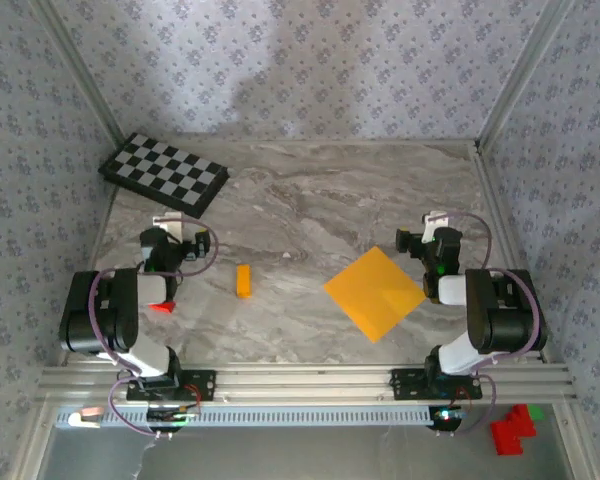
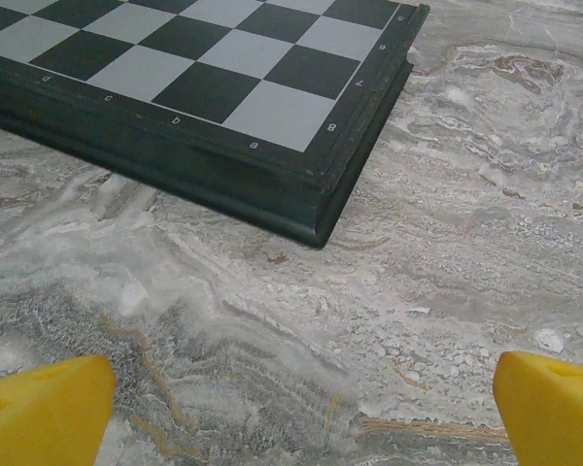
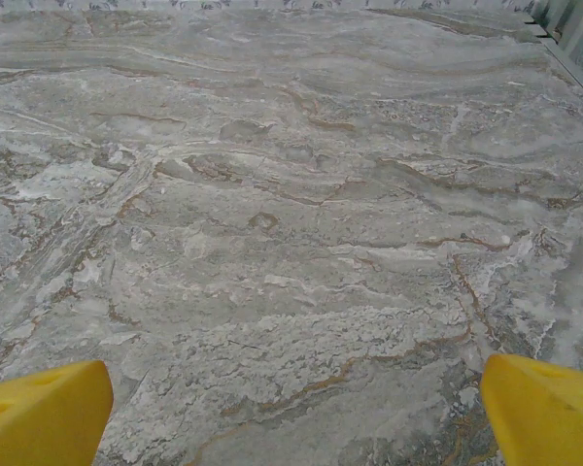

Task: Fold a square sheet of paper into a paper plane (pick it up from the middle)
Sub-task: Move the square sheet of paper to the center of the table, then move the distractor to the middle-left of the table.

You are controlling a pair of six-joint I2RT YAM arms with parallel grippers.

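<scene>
The square sheet of paper (image 1: 375,292), orange-yellow and flat, lies turned like a diamond on the marble table (image 1: 300,220), right of centre. My right gripper (image 1: 432,222) hovers just beyond the sheet's right corner, pointing to the far side. In the right wrist view the right gripper (image 3: 296,417) is open, its yellow fingertips (image 3: 44,413) wide apart over bare marble. My left gripper (image 1: 172,222) is at the left of the table. In the left wrist view the left gripper (image 2: 301,427) is also open and holds nothing. The paper plane is out of view.
A black-and-white checkered board (image 1: 165,173) lies at the back left, and its corner (image 2: 321,228) is close ahead of the left gripper. A small orange block (image 1: 243,280) sits between the left arm and the sheet. Patterned walls enclose the table. Red pieces (image 1: 510,430) lie below the front rail.
</scene>
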